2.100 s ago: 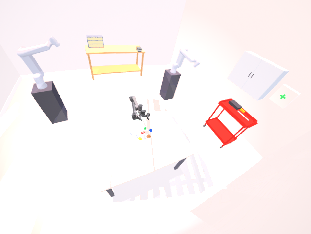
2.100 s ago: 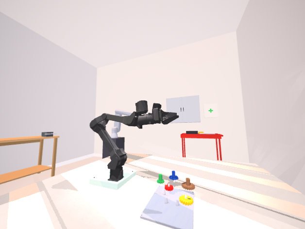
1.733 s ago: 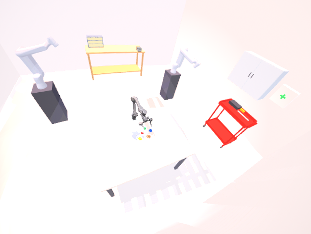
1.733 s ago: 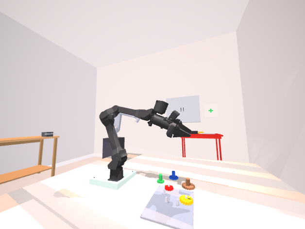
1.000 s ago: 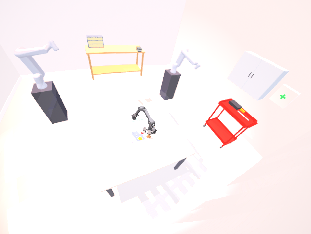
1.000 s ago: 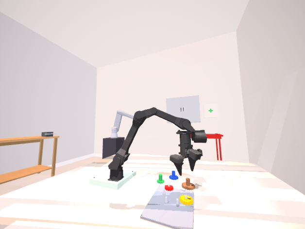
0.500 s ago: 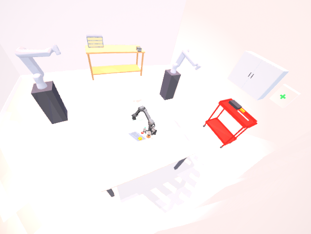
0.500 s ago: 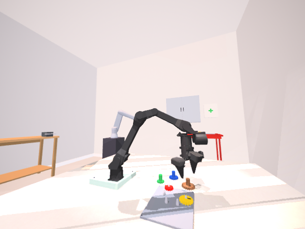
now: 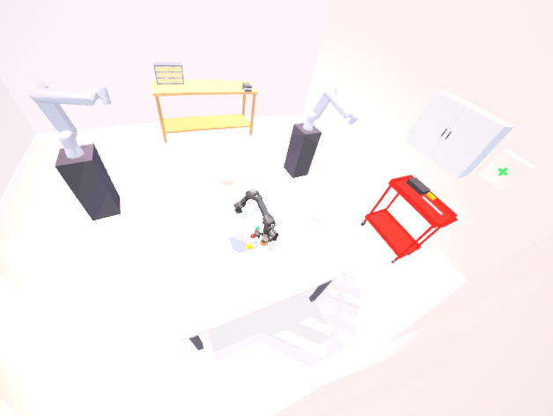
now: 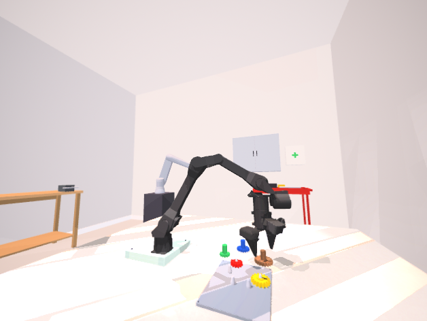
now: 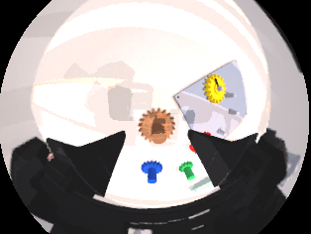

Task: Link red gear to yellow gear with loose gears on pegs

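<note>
My gripper (image 10: 263,251) (image 11: 156,132) is open and empty, pointing down above the brown gear (image 10: 263,260) (image 11: 156,126), which stands on the table beside the board. In the wrist view the brown gear shows between the fingertips. A blue gear (image 10: 243,247) (image 11: 152,166) and a smaller green gear (image 10: 224,254) (image 11: 187,167) stand on the table behind the board. The grey board (image 10: 234,303) (image 11: 240,81) bears the red gear (image 10: 236,263) and the yellow gear (image 10: 260,280) (image 11: 215,89). Three bare pegs show between and beside them. A finger partly hides the red gear in the wrist view.
The arm's pale base plate (image 10: 145,257) lies left of the board in the exterior view. A red cart (image 9: 393,232) and a wooden bench (image 9: 205,86) stand away from the table. Two pale arms on dark pedestals stand farther back.
</note>
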Motion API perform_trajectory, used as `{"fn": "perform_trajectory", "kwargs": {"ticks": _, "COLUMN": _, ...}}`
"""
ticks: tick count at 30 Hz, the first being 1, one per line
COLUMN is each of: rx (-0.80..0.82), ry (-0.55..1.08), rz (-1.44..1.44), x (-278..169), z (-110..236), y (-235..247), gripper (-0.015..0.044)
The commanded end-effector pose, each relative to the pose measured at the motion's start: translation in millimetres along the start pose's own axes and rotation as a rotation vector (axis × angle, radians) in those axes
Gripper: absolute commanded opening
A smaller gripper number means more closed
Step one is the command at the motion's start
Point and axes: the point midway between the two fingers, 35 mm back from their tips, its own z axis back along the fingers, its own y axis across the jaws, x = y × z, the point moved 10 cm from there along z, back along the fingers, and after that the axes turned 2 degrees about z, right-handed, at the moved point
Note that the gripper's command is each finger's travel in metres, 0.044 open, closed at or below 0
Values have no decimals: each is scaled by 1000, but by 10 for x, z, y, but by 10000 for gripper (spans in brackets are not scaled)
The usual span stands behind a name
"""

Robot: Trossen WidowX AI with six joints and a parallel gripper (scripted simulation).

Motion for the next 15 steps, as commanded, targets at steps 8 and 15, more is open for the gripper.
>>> {"fn": "perform_trajectory", "kwargs": {"ticks": 8, "rx": -6, "ry": 9, "rz": -5, "x": -10, "z": -45, "y": -7, "gripper": 414}}
{"fn": "perform_trajectory", "kwargs": {"ticks": 15, "rx": -6, "ry": 9, "rz": -5, "x": -10, "z": -45, "y": -7, "gripper": 230}}
